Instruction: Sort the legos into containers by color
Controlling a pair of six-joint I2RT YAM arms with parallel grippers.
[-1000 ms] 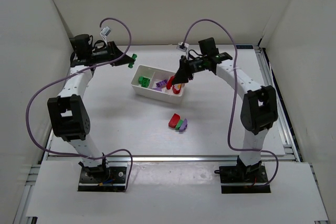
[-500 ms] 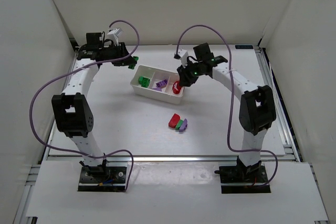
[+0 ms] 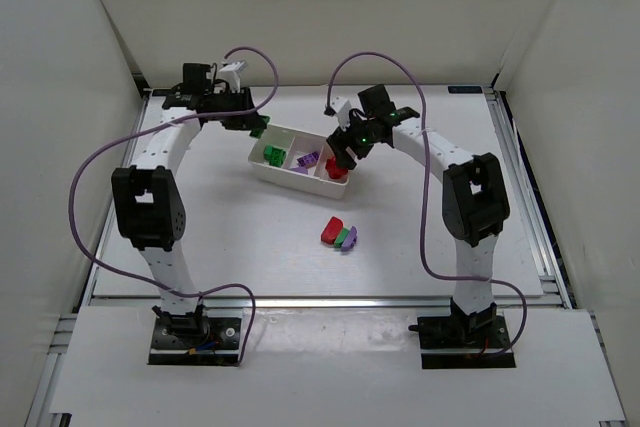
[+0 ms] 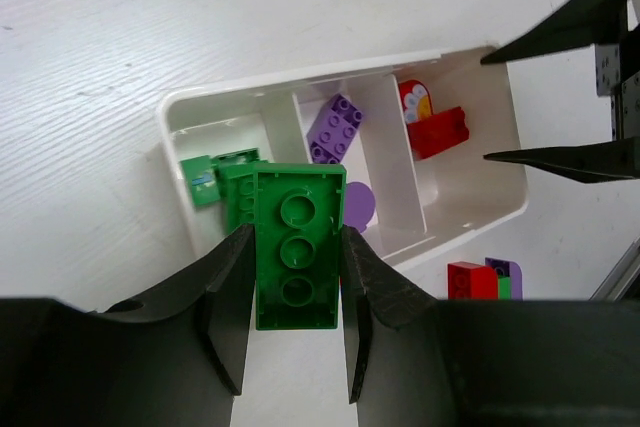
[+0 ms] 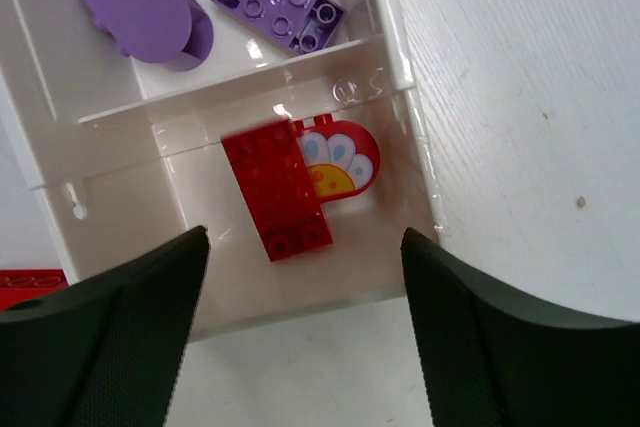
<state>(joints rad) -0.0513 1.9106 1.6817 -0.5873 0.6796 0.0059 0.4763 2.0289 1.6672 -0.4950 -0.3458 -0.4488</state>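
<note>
The white tray (image 3: 291, 180) lies at the table's middle back, its three containers side by side. My left gripper (image 3: 256, 128) hovers over the tray's left end, shut on a green lego (image 4: 296, 247). Below it, the left container holds green legos (image 4: 218, 178). The middle one holds a purple brick (image 4: 335, 127) and a rounded purple piece (image 5: 135, 2). My right gripper (image 5: 305, 237) stands open over the right container. There a red brick (image 5: 275, 187) lies beside a red half-round piece (image 5: 345, 162) with a flower print. Nothing sits between the right fingers.
A tight cluster of a red, a green and a purple lego (image 3: 340, 235) rests on the table in front of the tray. White walls enclose the table on the left, back and right. Purple cables loop above both arms.
My right gripper came down over the right container and opened, and the red brick it held now lies in there. My left arm swung right with the green lego, over the tray's left end.
</note>
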